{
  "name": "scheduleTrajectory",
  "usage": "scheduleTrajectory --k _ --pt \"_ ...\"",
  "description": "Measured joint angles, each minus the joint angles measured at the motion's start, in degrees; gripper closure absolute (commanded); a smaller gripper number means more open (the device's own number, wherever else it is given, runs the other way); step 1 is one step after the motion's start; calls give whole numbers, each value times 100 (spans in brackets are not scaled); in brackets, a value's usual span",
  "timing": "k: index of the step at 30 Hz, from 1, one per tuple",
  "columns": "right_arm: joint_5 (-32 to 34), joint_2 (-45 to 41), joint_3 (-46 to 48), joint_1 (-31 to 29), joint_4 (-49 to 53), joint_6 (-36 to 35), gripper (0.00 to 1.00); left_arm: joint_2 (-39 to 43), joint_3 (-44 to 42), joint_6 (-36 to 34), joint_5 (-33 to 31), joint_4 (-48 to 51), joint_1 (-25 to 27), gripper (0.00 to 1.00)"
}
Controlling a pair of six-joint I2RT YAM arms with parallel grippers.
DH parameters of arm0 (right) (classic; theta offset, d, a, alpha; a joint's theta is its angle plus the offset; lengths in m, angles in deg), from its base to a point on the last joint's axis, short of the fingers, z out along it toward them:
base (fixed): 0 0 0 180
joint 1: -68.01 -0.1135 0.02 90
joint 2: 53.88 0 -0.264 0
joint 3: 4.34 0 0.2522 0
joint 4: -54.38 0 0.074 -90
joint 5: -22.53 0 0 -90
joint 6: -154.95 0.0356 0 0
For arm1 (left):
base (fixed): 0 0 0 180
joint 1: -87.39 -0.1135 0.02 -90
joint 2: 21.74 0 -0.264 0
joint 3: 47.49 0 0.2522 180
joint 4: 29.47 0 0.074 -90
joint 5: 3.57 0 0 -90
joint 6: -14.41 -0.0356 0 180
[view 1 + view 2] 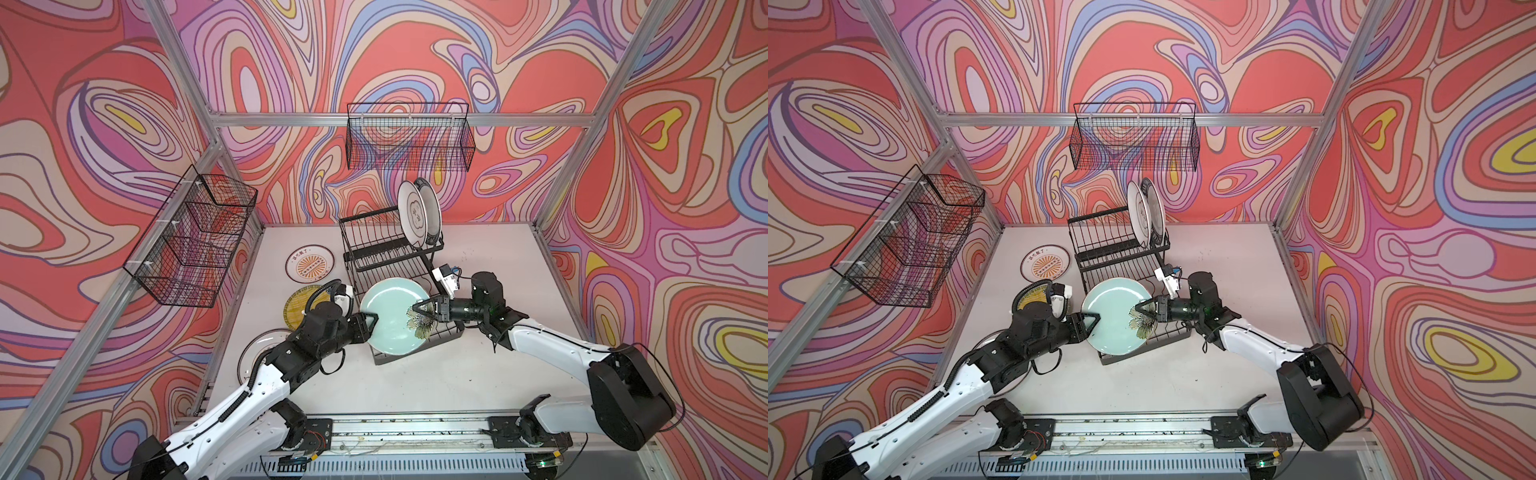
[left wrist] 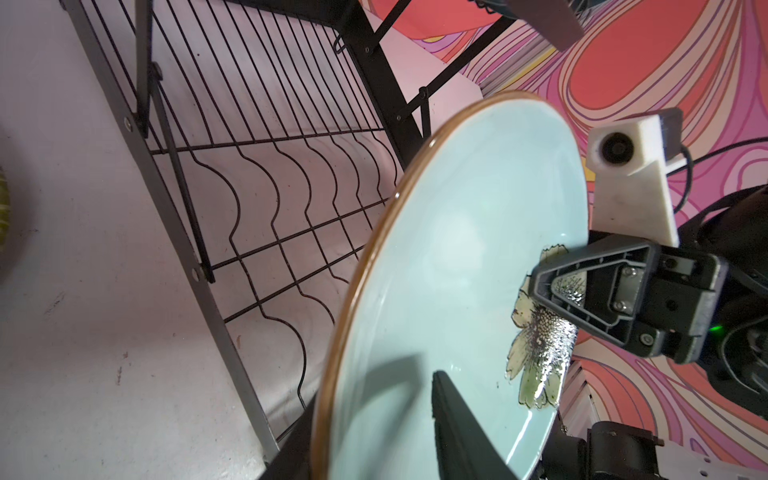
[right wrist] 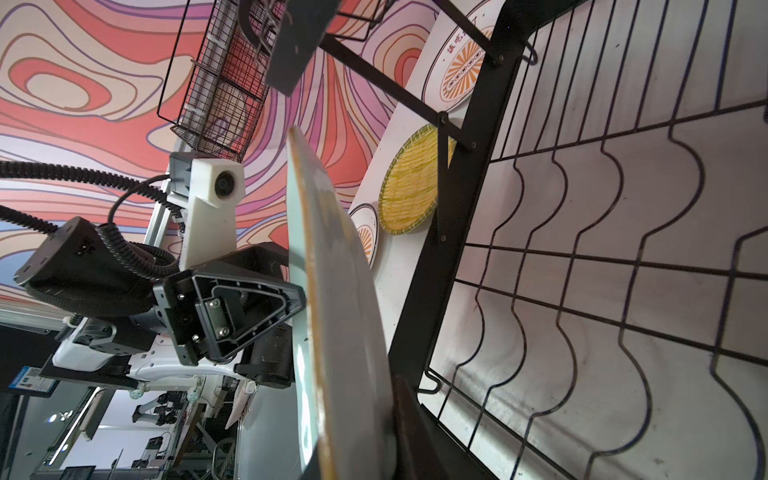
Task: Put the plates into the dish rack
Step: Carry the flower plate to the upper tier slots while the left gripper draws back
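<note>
The pale green floral plate point(image 1: 388, 318) point(image 1: 1111, 318) point(image 2: 457, 249) point(image 3: 340, 291) hangs tilted over the low tray of the black dish rack point(image 1: 374, 259) point(image 1: 1100, 253). My right gripper point(image 1: 419, 309) point(image 1: 1140, 309) point(image 3: 353, 415) is shut on its flowered rim. At the opposite rim my left gripper point(image 1: 374, 322) point(image 1: 1096, 322) point(image 2: 374, 415) straddles the edge with its jaws open. Two plates point(image 1: 417, 214) stand in the raised tier. On the table to the left lie a sunburst plate point(image 1: 309, 266), a yellow woven plate point(image 1: 296, 311) and one plate point(image 1: 257, 353) half hidden under my left arm.
Fine-mesh black baskets hang on the back wall point(image 1: 409, 137) and the left wall point(image 1: 195, 237). The arms' base rail point(image 1: 395, 432) runs along the table's front edge. Aluminium frame posts border the table on both sides.
</note>
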Motion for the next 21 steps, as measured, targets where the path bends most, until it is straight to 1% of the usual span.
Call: scheduleTrajectory --k 7,12,21 --pt "413 -461 -317 0 737 -439 100 317 -70 -20 -7 24 2 59" --pt "592 -627 -684 0 1220 -752 100 494 -131 -24 -4 26 2 59" --pt "844 -785 -1220 0 1582 -1158 100 1082 -358 -70 0 -111 2 58"
